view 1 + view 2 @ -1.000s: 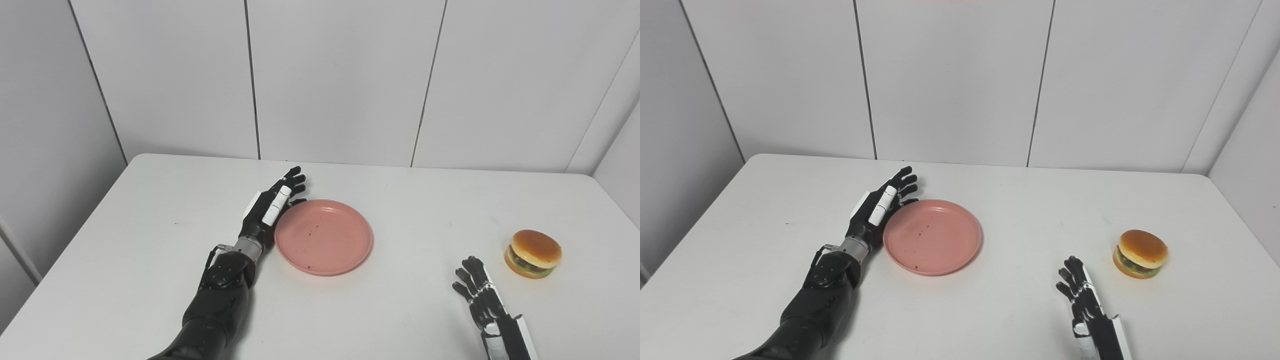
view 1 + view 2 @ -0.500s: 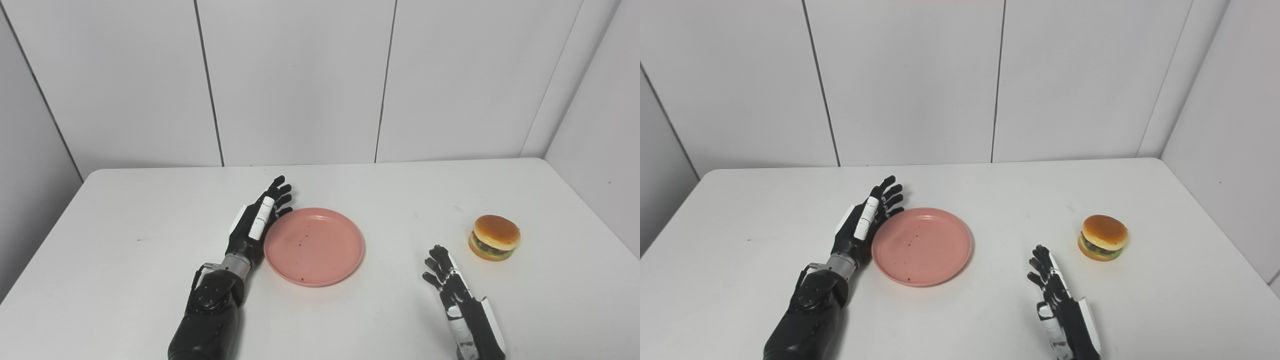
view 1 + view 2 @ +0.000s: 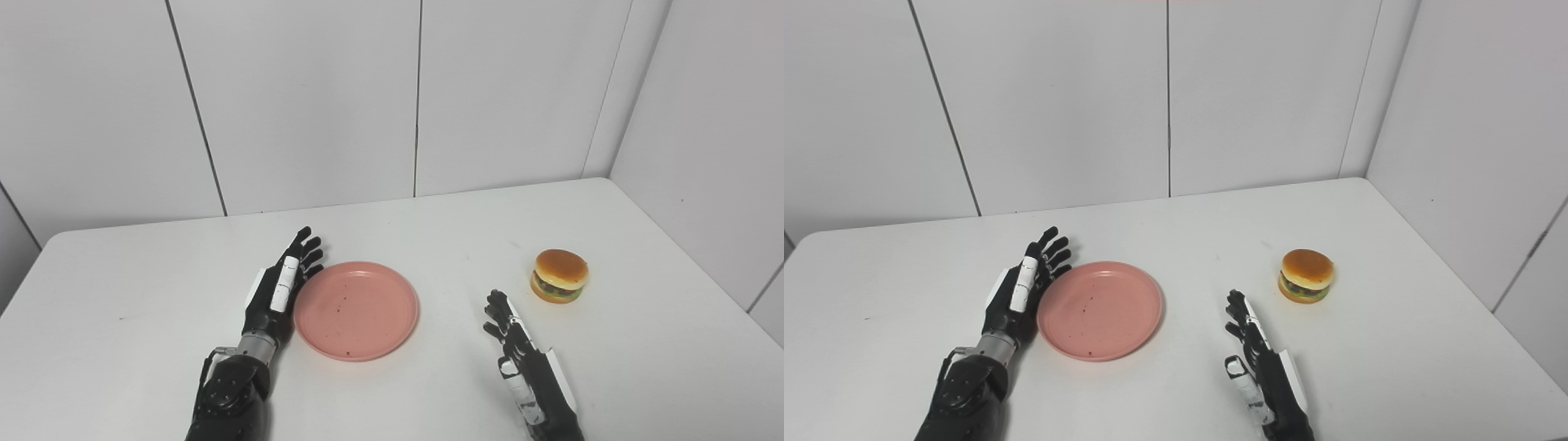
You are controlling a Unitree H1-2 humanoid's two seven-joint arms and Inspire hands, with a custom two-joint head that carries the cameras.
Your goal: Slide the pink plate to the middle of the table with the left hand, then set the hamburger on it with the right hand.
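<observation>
Your left hand (image 3: 277, 293) sat edge-on against the left rim of the pink plate (image 3: 356, 310), fingers (image 3: 308, 246) straight, spread a little and pointing toward the back wall. It gripped nothing. The palm side faced the plate; from these views it looked to be touching the rim or just beside it, and you couldn't call contact for certain. The black forearm (image 3: 231, 395) ran in from the bottom edge, left of centre.

Your right hand (image 3: 520, 358) stood on edge near the front of the table, also flat and unclenched, fingers apart and aimed up-table, holding nothing. It was between the plate and the hamburger (image 3: 560, 276), apart from both, and nearer the front edge than either.

The plate lay flat on the white table (image 3: 122, 288), roughly mid-table, a touch left of centre in the left eye view. A few dark specks showed on its surface. Nothing was on it.

The hamburger sat upright on the table's right side, bun top up, well apart from the plate and beyond your right hand's fingertips, a bit to their right. It was not on the plate.

White wall panels (image 3: 1053, 98) closed off the back, and another wall (image 3: 1476, 135) ran along the table's right edge.
</observation>
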